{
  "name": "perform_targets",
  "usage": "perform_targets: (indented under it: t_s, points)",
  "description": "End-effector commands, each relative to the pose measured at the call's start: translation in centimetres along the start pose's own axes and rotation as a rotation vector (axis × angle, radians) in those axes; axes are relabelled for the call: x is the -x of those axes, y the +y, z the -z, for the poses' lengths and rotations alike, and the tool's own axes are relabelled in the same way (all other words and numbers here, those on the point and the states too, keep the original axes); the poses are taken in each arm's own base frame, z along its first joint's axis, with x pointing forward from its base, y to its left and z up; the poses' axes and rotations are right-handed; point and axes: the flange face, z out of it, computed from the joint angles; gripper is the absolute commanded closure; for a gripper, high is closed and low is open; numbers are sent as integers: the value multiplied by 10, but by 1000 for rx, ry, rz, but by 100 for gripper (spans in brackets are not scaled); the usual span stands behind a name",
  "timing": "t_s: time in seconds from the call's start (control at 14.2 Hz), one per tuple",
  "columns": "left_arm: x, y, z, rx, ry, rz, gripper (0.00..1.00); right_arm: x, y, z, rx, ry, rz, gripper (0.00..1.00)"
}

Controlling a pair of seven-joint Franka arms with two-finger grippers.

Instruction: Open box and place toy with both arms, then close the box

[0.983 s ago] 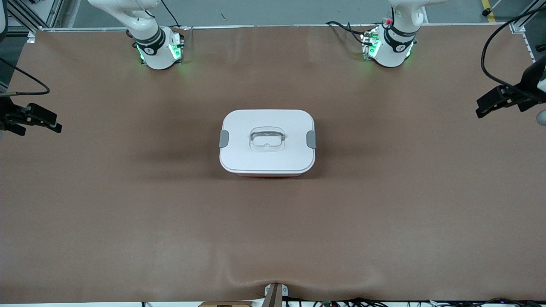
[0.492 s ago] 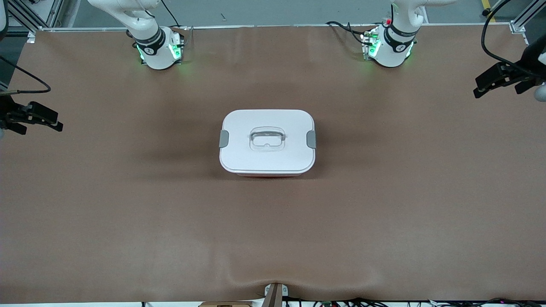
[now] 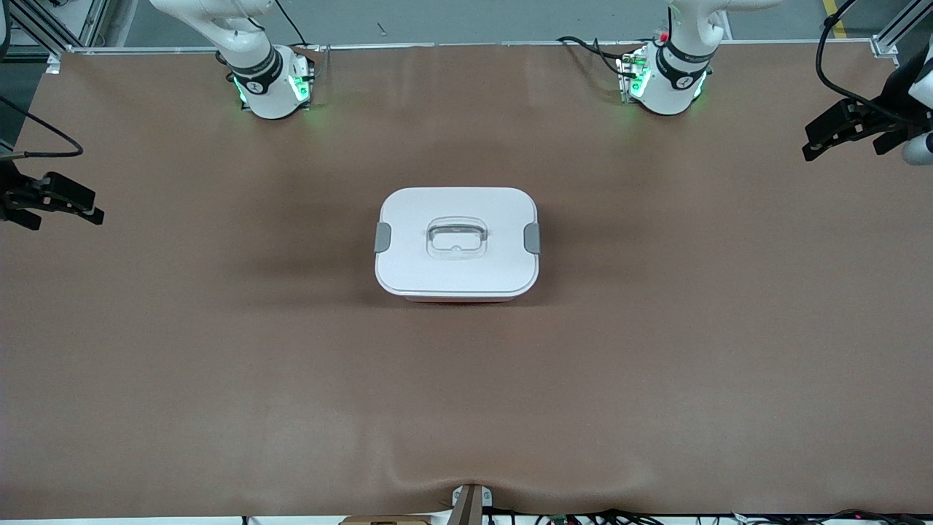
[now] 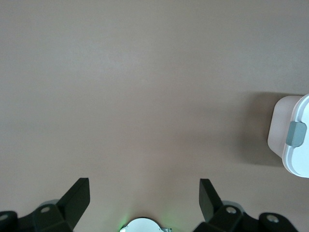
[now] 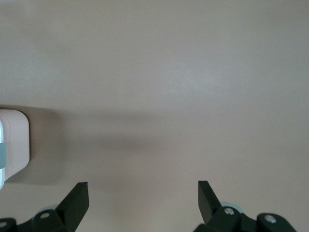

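Note:
The box [image 3: 457, 244] stands in the middle of the brown table with its white lid on, grey clips at both ends and a clear handle in the centre. Its end shows in the left wrist view [image 4: 292, 137] and in the right wrist view [image 5: 12, 145]. The toy is out of view. My left gripper [image 3: 816, 142] hangs open and empty over the table's edge at the left arm's end; its jaws stand wide in the left wrist view [image 4: 144, 193]. My right gripper [image 3: 87, 208] hangs open and empty over the right arm's end [image 5: 143, 193].
The two arm bases [image 3: 273, 87] [image 3: 667, 84] stand with green lights at the table's edge farthest from the front camera. A small mount [image 3: 470, 503] sits at the table's nearest edge. The brown mat [image 3: 466, 401] has a slight bulge there.
My left gripper has drawn toward the table's edge farthest from the front camera. My right gripper has shifted only slightly. The box has not moved.

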Motion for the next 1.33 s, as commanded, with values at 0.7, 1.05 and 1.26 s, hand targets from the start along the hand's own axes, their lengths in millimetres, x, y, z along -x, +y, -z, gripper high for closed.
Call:
perform_targets:
  t_s: [0.7,1.05,1.26]
  points:
    - [1,-8,-6,7,-10,3,0,5,5,11,-8,13,-10,0]
    - [-7,-6,-8,-2,-9,-1,0,5,5,11,-7,8,-16,0]
    - [-16,-3,-11,-3,-10,-4,0,6,8,11,30,1,-12,0]
